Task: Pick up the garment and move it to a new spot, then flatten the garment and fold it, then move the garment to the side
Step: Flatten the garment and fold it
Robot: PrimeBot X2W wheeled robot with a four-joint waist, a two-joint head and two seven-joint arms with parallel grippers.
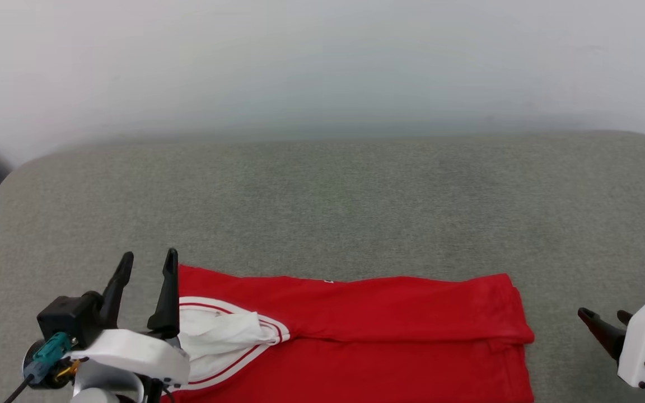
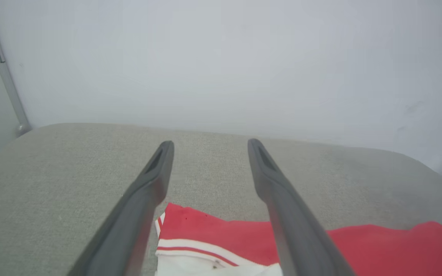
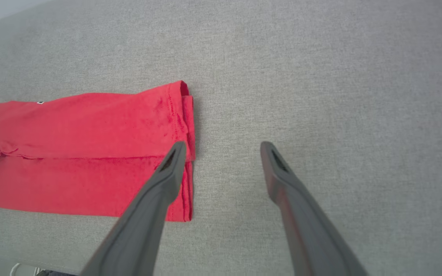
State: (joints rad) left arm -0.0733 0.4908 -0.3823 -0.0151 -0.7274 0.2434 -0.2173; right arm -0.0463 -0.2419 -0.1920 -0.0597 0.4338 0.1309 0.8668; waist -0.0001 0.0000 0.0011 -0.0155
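Work surface: a grey, fabric-covered padded top (image 1: 322,190) set against a plain pale wall (image 1: 322,61). A grey metal pole (image 2: 7,80) stands at the far left corner.

The garment (image 1: 389,316) lies on the near part of the surface, folded lengthwise into a long red band running left to right, with one layer lapped over another along a horizontal seam line. At its left end a white sleeve (image 1: 219,333) with red-and-white striped trim lies crumpled on top. A small white mark is visible at the far edge of the otherwise plain red cloth.

The left gripper (image 1: 149,255) sits at the garment's left end, fingers spread with nothing between them. In the left wrist view the garment's far left corner shows between the two fingers.

The right gripper (image 3: 223,145) sits off the garment's right end, fingers likewise spread and holding nothing. In the right wrist view one finger overlaps the hemmed right edge and the other lies over bare surface. There is no contact with the cloth.
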